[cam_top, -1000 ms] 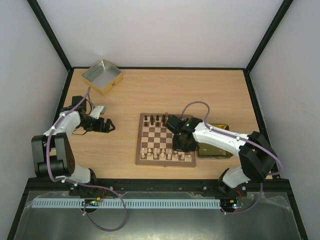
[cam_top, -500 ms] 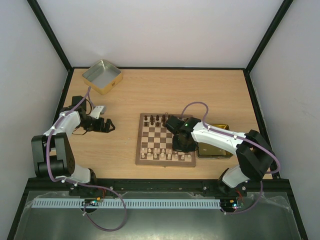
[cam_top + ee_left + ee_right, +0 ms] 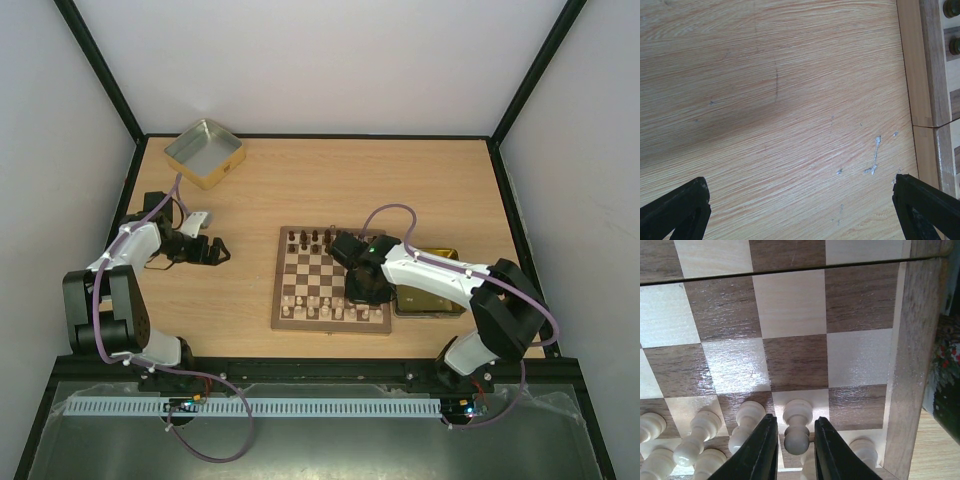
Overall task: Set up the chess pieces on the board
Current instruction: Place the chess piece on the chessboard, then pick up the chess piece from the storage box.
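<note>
The board (image 3: 277, 290) lies mid-table, with dark chess pieces (image 3: 310, 238) on its far rows and cream ones (image 3: 308, 305) on its near rows. My right gripper (image 3: 365, 290) hangs low over the board's near right corner. In the right wrist view its jaws (image 3: 794, 440) straddle an upright cream pawn (image 3: 797, 427) on a pale square. A thin gap shows on each side, so the gripper is slightly open. More cream pieces (image 3: 747, 415) stand to the pawn's left. My left gripper (image 3: 215, 250) is wide open over bare table (image 3: 790, 100), left of the board's frame (image 3: 930, 75).
An open metal tin (image 3: 225, 165) sits at the far left corner of the table. A second tin (image 3: 445, 255) lies just right of the board, under my right arm, and shows in the right wrist view (image 3: 945, 390). Black frame posts border the table.
The right gripper has sunk slightly over the board's right side. The left arm has not moved.
</note>
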Controlling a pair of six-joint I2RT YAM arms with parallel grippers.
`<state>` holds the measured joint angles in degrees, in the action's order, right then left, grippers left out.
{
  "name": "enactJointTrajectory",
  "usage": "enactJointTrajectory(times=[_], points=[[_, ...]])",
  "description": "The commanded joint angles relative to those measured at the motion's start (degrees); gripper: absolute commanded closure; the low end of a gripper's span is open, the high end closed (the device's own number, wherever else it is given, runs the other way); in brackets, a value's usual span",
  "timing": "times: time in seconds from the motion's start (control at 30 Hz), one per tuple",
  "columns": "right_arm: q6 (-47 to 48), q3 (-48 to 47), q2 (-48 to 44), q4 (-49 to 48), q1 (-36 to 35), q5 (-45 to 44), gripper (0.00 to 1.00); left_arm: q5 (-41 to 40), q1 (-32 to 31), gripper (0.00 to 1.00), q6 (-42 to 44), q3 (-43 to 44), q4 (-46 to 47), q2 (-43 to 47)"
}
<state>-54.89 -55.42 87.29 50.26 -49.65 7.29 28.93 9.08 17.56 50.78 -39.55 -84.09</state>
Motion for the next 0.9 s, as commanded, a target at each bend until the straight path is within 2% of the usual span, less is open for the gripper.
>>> enactJointTrajectory(times=[0.0, 0.3, 0.53, 0.7, 0.87], points=[[-0.83, -0.51, 0.48, 0.62, -0.36, -2.32, 0.8, 0.64, 0.41, 0.01, 0.33, 1.35, -0.97, 0.67], [1.01, -6.81, 3.07, 3.88, 0.87, -5.93, 0.76, 0.6, 0.41, 0.01, 0.28, 1.33, -0.97, 0.89], [5.02, -11.4, 2.53, 8.13, 7.7, -9.34, 0.76, 0.67, 0.45, 0.01, 0.39, 1.34, -0.98, 1.12], [6.37, -8.23, -2.25, 9.73, 16.97, -11.99, 0.75, 0.69, 0.5, 0.01, 0.41, 1.33, -0.97, 1.07], [9.37, -0.05, -9.42, 7.65, 32.68, -9.76, 0.75, 0.78, 0.5, 0.01, 0.44, 1.33, -0.97, 1.13]])
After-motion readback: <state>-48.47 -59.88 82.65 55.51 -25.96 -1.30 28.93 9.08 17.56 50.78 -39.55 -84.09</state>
